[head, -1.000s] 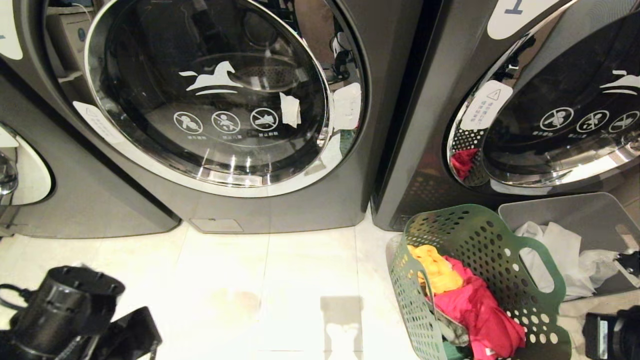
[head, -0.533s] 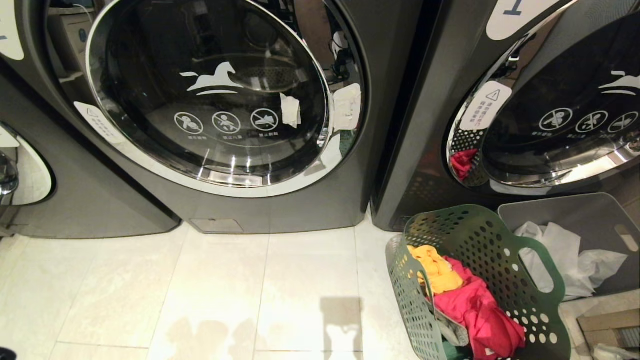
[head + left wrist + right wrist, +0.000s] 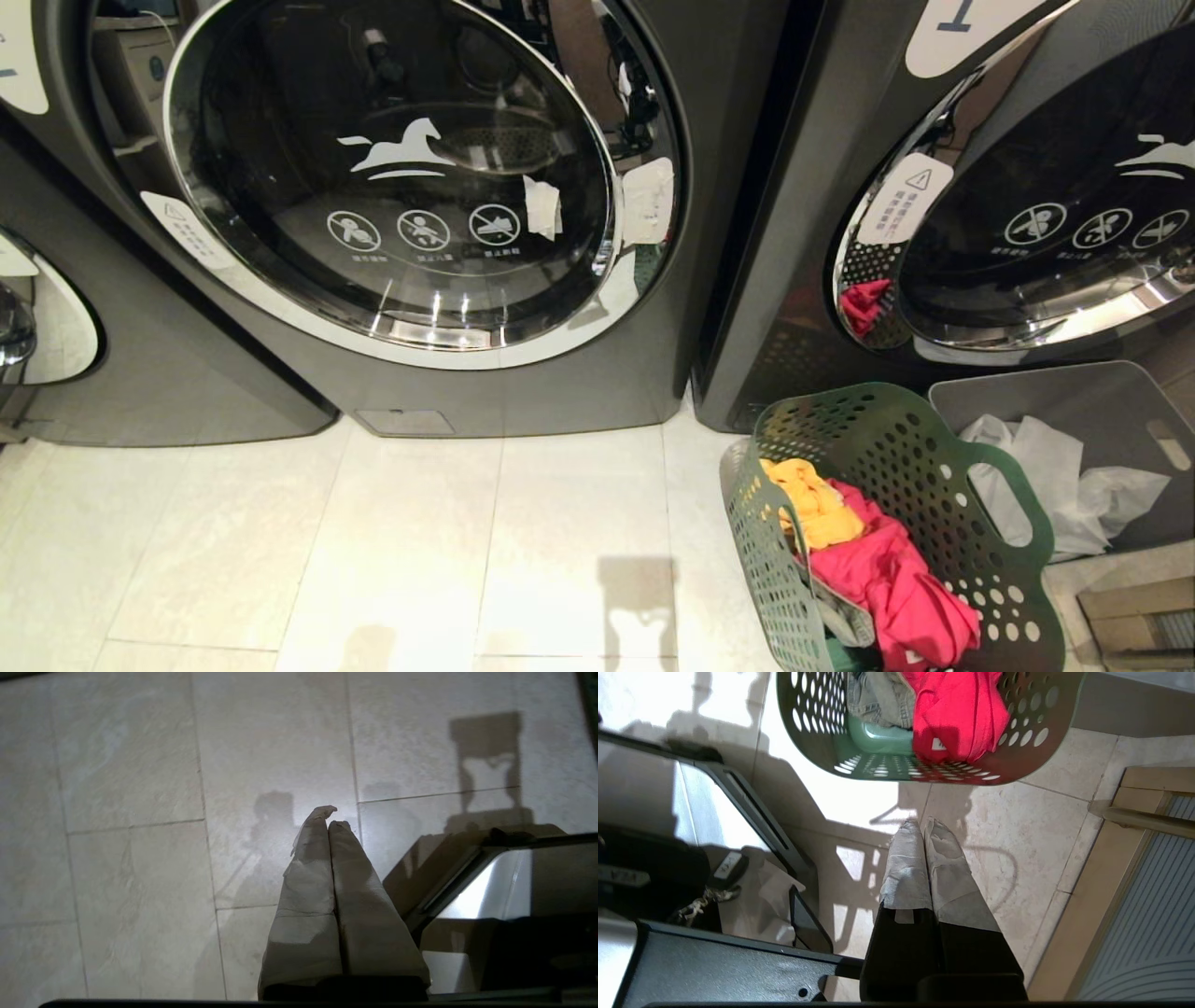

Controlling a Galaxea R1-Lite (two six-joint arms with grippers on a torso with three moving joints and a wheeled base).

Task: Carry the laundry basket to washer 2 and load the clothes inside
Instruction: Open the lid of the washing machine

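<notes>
Head view: both arms gone from lower corners since moment ago. Tall dark green perforated plastic laundry basket [image 3: 896,532] lower right, untouched. Left gripper [image 3: 327,816] and right gripper [image 3: 920,826] clenched, empty; carry not begun.

Tall dark green perforated plastic laundry basket [image 3: 910,523] stands upright on pale floor tiles, before the washer labelled "1". Inside: bright yellow garment [image 3: 814,504], pinkish-red garment [image 3: 896,583], grey-olive garment [image 3: 878,697]. Dark grey front-loading washer [image 3: 411,187], round chrome-rimmed glass door shut, stands left of basket.
</notes>
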